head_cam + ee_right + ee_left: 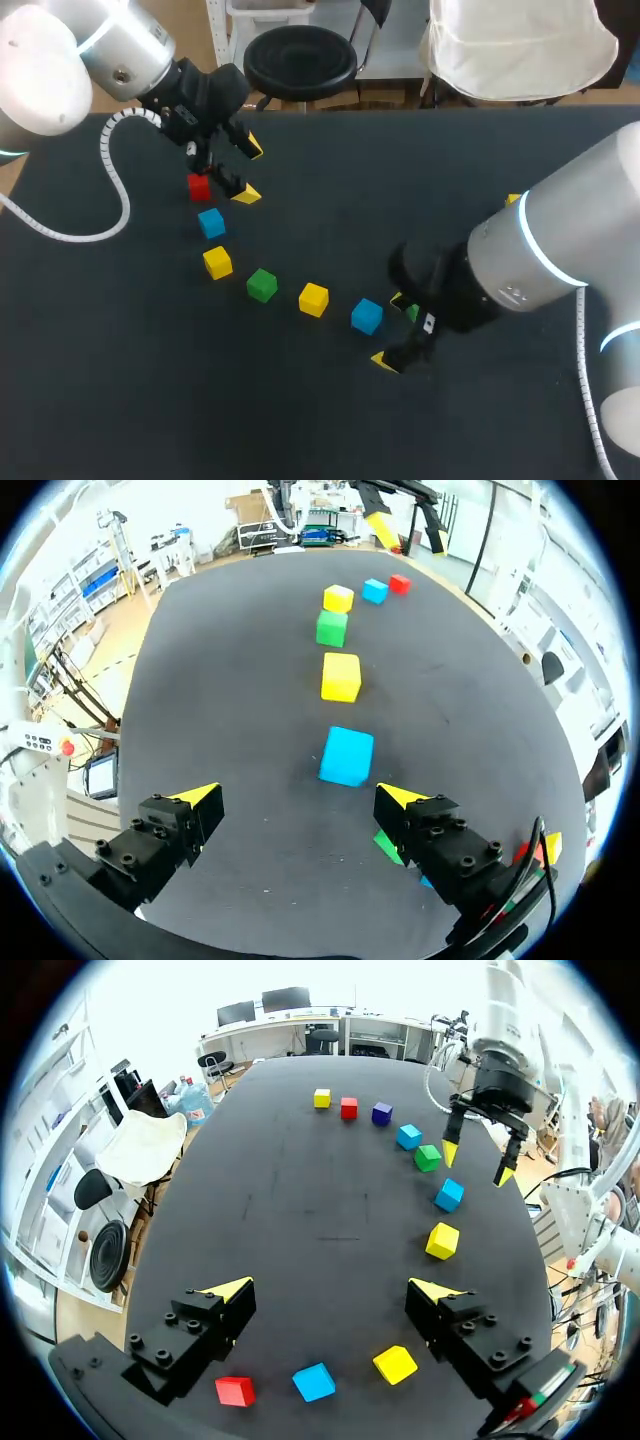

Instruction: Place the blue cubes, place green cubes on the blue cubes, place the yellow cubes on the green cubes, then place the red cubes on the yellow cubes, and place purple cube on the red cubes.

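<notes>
Left gripper (pixel 249 170) and right gripper (pixel 392 330) both stand with fingers apart, holding nothing. Just left of the left gripper, in the upper left of the head view, a red cube (pixel 199 186) starts a curved row of single cubes running down and to the right across the black table (pixel 150 400): an upper blue cube (pixel 211 222), a first yellow cube (pixel 217 262), a green cube (pixel 262 285), a second yellow cube (pixel 313 299) and a lower blue cube (pixel 367 316), each apart from its neighbours. The right gripper sits right of centre, just beside the lower blue cube, with a second green cube (pixel 412 312) peeking out by one of its fingers. From the right wrist the lower blue cube lies just ahead of the parted fingers, touching neither. From the left wrist the row goes on past the right gripper: a third blue cube (pixel 408 1137), a purple cube (pixel 381 1113), a second red cube (pixel 348 1108) and a third yellow cube (pixel 321 1098), all resting singly on the table
</notes>
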